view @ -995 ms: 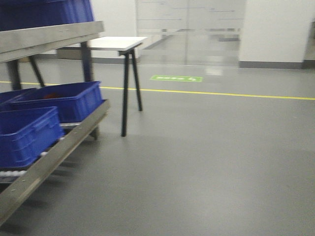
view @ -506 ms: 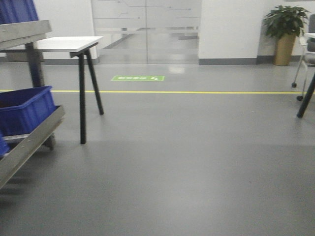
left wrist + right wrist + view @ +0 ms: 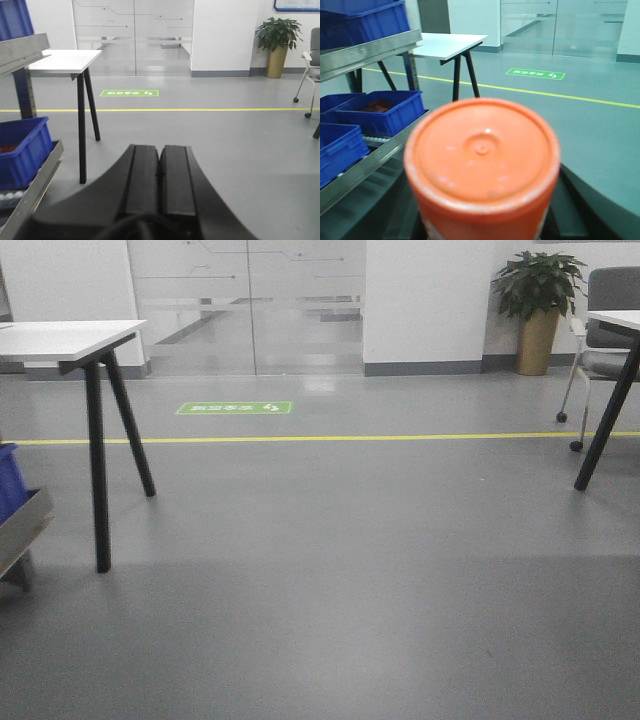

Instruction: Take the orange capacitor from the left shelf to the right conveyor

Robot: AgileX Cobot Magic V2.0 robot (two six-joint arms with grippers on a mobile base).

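Right claw (image 3: 482,226) is gripping the orange can (image 3: 482,150). The can is filling the centre and bottom of the right wrist view, flat top facing the camera, with dark claw parts showing at both lower sides of it. It's sitting upright in the claw, clear of the shelf (image 3: 367,50), which is lying along the left of that frame with blue bins (image 3: 380,110) on it.

Left claw (image 3: 160,180) is clenched on nothing, pads pressed together, at bottom centre of its view.

The conveyor is not showing in any view. The front view is giving grey floor (image 3: 330,590) and a white desk (image 3: 60,338) at upper left.

I'm reading the step as the carry to the conveyor. To do it well I'm wanting a firm squeeze, the can kept upright, no jerks in the turn, and no release until the belt is showing right under the can. Left arm is best kept tucked out of the way.
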